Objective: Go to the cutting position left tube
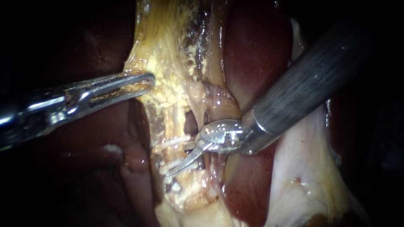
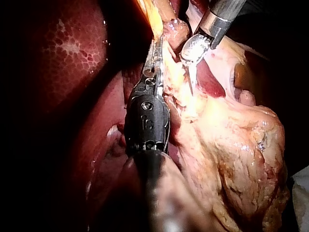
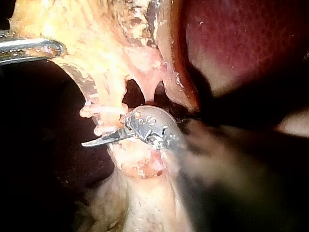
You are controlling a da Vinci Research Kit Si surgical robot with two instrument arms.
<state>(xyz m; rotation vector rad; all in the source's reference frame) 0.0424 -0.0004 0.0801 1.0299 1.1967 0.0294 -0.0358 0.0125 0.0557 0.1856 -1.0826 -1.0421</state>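
Observation:
The left tube runs down the yellow fatty tissue, with a dark window and a thinner strand to its right. Pale clips cross the left tube. My right instrument comes in from the upper right. Its curved blades stand slightly open at the left tube just below the upper clip, the lower blade lying across the tube's front. In the right wrist view that blade points past the clips. My left instrument is shut on the yellow tissue higher up, holding it to the left.
Dark red liver lies behind and on both sides. Pale gallbladder tissue hangs below the right shaft. In the left wrist view the yellow mass sits beside my left instrument, with the right blades ahead.

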